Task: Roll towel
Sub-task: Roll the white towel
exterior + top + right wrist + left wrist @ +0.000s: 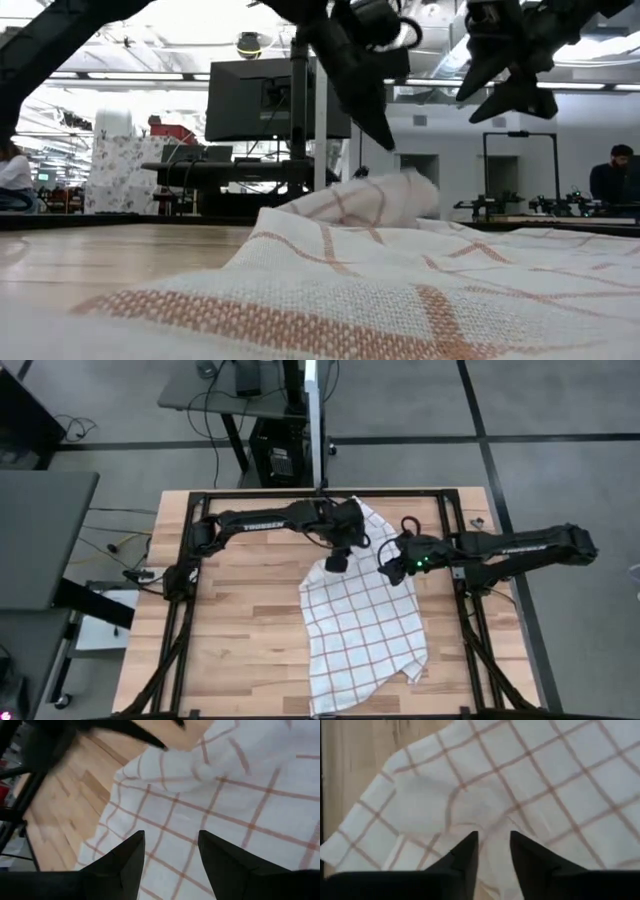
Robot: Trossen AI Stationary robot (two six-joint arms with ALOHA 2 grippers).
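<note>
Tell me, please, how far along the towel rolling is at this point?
Barely begun. Done: the far edge of the checked towel is folded over into a small bunched hump. In hand: nothing; the left claw and right claw hover open above that edge. Left: nearly the whole towel lies flat, unrolled on the table.

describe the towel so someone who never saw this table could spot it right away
On the wooden table, look right of centre, below both grippers. The towel is a white cloth with a thin reddish grid, spread flat and bunched at its far end; it is the only fabric there.
</note>
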